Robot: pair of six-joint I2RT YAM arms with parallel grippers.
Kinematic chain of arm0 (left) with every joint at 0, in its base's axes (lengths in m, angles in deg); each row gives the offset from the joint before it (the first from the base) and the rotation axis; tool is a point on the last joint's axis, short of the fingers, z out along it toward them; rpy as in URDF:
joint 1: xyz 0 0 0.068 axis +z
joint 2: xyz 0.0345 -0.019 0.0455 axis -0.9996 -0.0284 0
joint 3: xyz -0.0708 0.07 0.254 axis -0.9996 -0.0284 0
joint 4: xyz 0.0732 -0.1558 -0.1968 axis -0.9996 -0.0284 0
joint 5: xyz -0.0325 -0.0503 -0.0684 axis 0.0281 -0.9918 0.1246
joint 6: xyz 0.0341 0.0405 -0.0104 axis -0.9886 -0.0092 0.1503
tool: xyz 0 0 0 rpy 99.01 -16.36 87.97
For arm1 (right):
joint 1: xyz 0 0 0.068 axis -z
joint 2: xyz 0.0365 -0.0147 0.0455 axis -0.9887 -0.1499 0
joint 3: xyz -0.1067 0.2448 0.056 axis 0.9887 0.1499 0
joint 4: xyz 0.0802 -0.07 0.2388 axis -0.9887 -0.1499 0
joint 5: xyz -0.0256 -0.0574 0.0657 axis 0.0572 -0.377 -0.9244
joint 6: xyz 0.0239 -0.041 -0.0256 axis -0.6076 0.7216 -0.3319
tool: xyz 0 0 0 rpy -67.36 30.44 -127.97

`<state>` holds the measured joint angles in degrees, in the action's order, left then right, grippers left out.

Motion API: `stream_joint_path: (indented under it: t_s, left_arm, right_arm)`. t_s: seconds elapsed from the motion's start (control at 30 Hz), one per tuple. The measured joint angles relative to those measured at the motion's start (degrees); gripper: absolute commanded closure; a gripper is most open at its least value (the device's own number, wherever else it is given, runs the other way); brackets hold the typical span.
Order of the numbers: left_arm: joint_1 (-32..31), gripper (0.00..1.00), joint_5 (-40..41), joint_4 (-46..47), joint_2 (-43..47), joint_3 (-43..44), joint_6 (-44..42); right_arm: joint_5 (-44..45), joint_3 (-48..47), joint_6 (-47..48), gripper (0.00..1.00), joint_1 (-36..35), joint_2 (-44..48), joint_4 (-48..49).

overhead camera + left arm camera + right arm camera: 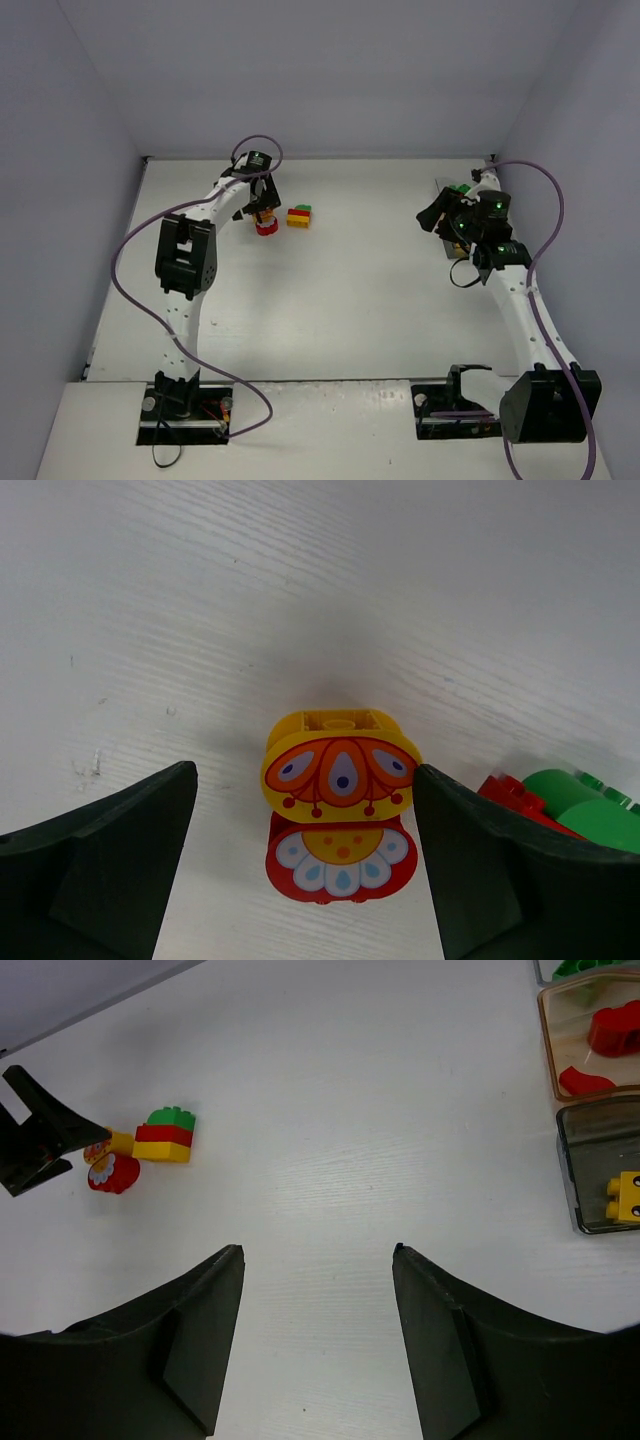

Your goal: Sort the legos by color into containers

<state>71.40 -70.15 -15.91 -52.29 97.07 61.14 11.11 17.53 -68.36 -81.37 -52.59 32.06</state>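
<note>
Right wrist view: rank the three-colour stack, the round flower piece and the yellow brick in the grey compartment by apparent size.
1. three-colour stack
2. round flower piece, slightly smaller
Unranked: yellow brick, cut off by the frame edge.

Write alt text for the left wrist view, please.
The left gripper, jaws open, flanks a round yellow-on-red patterned piece on the white table. A red and green brick stack shows at the right edge.
</note>
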Motion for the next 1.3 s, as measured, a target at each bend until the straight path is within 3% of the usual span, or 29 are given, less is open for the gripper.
stream_joint_path:
  t_s: [0.4, 0.53, 0.63, 0.67, 0.73, 0.97, 1.3]
  left_arm:
    - [0.0, 0.23, -1.2, -0.3, -4.3, 1.9, 4.5]
    - [-0.1, 0.44, -1.2, -0.3, -4.7, 1.9, 5.0]
    - [-0.1, 0.71, -1.0, -0.3, -4.7, 1.9, 5.3]
    - [-0.1, 0.89, -1.0, -0.2, -4.7, 1.9, 5.2]
    - [-0.2, 1.00, -0.9, -0.1, -4.7, 1.9, 5.3]
    - [-1.2, 1.00, -1.6, 1.1, 1.4, -4.0, 6.0]
    - [-7.1, 1.00, -9.9, 14.0, 31.1, -25.4, 20.3]
  right_arm:
    - [-1.9, 3.3, -0.2, 0.41, 0.0, 2.5, -1.8]
    - [-2.4, 3.6, -0.2, 0.41, 0.0, 2.8, -2.2]
    - [-3.0, 3.7, -0.1, 0.41, -0.2, 2.8, -2.2]
    - [-3.0, 3.8, -0.1, 0.41, -0.3, 2.8, -2.3]
    - [-3.2, 3.8, 0.0, 0.41, -0.9, 2.8, -2.4]
    - [-4.3, 3.5, -0.2, 0.41, -7.5, 2.3, -2.3]
    - [-0.2, -1.9, -3.6, 0.40, -27.5, -4.5, 6.8]
